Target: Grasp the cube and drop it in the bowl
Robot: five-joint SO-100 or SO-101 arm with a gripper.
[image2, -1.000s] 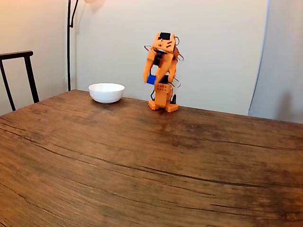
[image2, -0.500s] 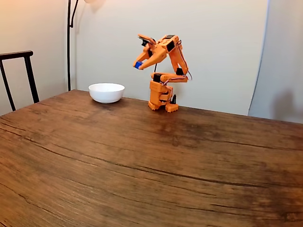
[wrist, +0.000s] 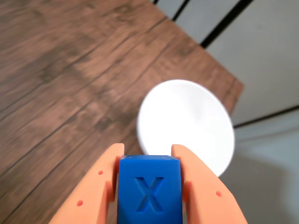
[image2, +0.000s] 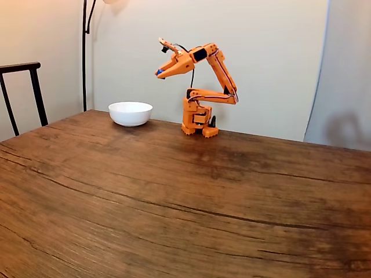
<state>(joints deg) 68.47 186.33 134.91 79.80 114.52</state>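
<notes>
Pincer (wrist: 148, 161) of orange plastic is clamped on the small bright-blue cube (wrist: 149, 189), one finger pressed against each side face in the wrist view. The cube sits squarely between the fingers, with the face toward the camera carrying a recessed X. Being a cube, it has no long axis to speak of; its free end points out past the fingertips and down toward the worktop. The grip looks firm and centred, judged suitable for carrying.

In the fixed view the pincer (image2: 159, 73) is raised high on the orange jointed arm (image2: 217, 66), and a speck of blue shows at its tip. It reaches out to the left of the arm's base, toward the plain round white bowl (image2: 130, 113), but is not yet above it. The height is judged to give clearance over the bowl's rim.

In the wrist view the bowl (wrist: 187, 123) lies just ahead of the cube, below it. The bowl rests near the far corner of the brown wood-grain worktop (image2: 174, 202).

Judgement: carry phase under way; release should wait until the cube is over the bowl's middle.
</notes>
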